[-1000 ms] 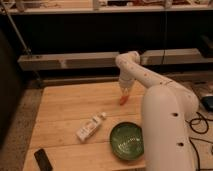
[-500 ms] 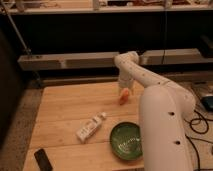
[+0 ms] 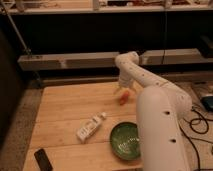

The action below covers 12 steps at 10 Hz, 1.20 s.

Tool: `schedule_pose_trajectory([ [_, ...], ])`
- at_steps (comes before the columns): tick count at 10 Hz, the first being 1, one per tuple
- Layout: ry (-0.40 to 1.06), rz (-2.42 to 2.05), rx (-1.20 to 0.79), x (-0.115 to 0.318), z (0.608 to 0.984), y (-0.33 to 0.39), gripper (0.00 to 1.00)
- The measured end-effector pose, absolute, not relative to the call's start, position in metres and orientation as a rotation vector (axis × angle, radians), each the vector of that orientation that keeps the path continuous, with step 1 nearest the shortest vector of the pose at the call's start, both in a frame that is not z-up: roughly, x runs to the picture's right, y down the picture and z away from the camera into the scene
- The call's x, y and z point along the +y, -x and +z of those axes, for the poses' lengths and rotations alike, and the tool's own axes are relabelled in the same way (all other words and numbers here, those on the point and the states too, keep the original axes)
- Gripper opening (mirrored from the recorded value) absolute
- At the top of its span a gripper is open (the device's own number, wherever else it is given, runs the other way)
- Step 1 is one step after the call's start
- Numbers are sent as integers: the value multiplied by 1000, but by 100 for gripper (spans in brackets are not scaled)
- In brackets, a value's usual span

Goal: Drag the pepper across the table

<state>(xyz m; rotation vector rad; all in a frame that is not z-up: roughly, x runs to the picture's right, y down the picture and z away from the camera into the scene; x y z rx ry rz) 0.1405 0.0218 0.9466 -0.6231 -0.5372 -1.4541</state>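
The small orange-red pepper (image 3: 124, 96) lies on the light wooden table (image 3: 65, 107) toward its far right side. My gripper (image 3: 121, 90) reaches down from the white arm and is open above the pepper, not touching it. The arm's large white body fills the right foreground and hides the table's right part.
A white bottle (image 3: 90, 127) lies on its side near the table's middle. A green bowl (image 3: 125, 141) stands at the front right beside the arm. A black flat object (image 3: 43, 159) lies at the front left corner. A grey metal shelf (image 3: 70, 60) runs behind the table.
The pepper and gripper have stayed near the table's far right; the pepper appears slightly shifted under the gripper. Bottle, bowl and black object have not moved.
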Motion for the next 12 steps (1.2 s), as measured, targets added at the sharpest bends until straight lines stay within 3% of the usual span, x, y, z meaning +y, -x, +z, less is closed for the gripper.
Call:
schedule_pose_trajectory([
  [5, 618, -1444, -547, 26, 958, -144, 80],
  [6, 621, -1445, -550, 27, 961, -143, 75],
  [7, 622, -1445, -553, 28, 963, -143, 69],
  [12, 651, -1427, -582, 40, 976, -147, 16],
])
